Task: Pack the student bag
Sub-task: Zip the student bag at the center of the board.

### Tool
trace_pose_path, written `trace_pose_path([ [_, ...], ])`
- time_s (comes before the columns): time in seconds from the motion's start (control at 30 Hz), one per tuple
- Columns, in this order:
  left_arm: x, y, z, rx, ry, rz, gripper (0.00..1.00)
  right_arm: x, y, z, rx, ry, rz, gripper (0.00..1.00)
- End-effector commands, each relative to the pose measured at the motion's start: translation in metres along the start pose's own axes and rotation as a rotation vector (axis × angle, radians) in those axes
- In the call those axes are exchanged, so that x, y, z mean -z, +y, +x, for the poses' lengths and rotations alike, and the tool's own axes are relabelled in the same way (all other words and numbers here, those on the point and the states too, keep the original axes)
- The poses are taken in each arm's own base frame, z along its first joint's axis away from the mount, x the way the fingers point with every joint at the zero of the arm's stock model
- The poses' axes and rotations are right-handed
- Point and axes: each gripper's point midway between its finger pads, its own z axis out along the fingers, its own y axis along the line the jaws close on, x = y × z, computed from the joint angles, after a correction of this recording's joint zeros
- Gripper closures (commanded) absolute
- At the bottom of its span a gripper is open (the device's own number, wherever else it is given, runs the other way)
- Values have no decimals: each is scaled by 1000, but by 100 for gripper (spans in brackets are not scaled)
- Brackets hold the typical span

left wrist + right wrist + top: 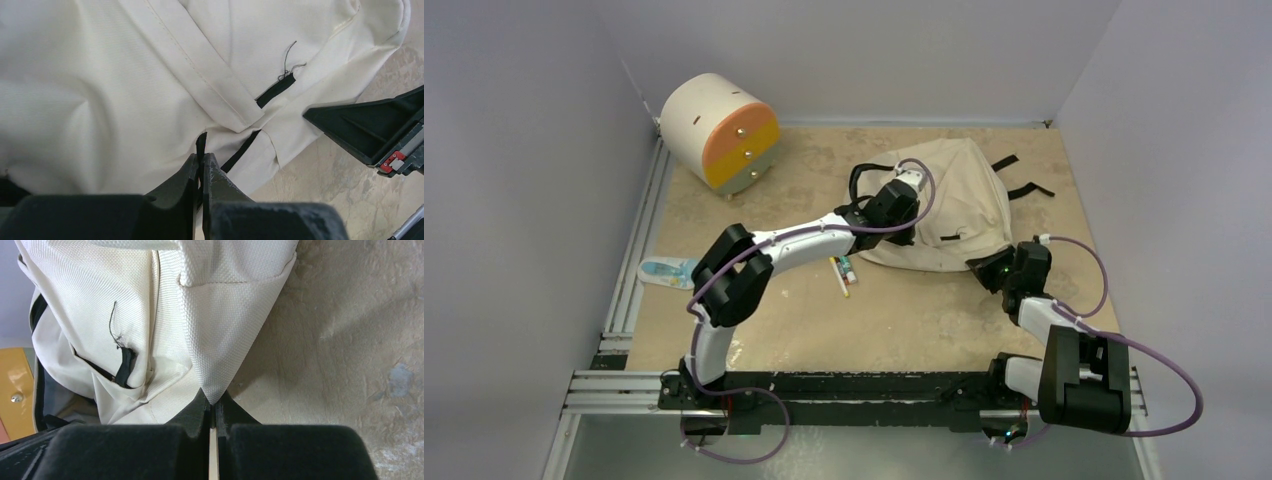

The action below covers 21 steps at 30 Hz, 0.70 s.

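The packing looks to be at its very start. The student bag lies flat on the tabletop, toward the far right, with its black straps trailing off its far side. Nothing is visibly going into it.

The left claw is clenched on a thin black tab where the bag's zipper lines meet, which is probably the zipper pull. The right claw is clenched on a corner of the bag's cream fabric at its near edge, pinning it to the tabletop. That pairing suggests the step in hand is opening the zipper, with one claw pulling and the other holding the bag in place.

The views do not settle whether the main compartment is open at all. Only short black slits show in the cream cloth.

What is left appears to be nearly everything. A pair of markers lies just beside the bag's near-left edge, and a pale blue item rests well apart at the left rim. The orange-fronted drawer unit stands in the far-left corner with its drawers shut.
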Motion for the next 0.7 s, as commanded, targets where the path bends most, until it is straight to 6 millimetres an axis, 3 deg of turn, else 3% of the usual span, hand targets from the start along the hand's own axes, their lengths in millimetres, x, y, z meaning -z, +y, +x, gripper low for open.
trace_pose_path([
  [0.0,26,3,-50,-2,-164,8,100,1,-13,-1,33,-11,43,100],
  [0.07,26,2,-47,-7,-161,16,100,4,-7,2,50,2,8,99],
  [0.2,26,3,-43,-9,-153,17,100,15,11,1,75,0,-66,85],
  [0.43,31,2,-43,-8,-155,27,100,40,37,-8,205,-27,-129,53],
  [0.67,39,6,-41,30,-144,27,100,78,80,-22,358,-104,-267,43],
])
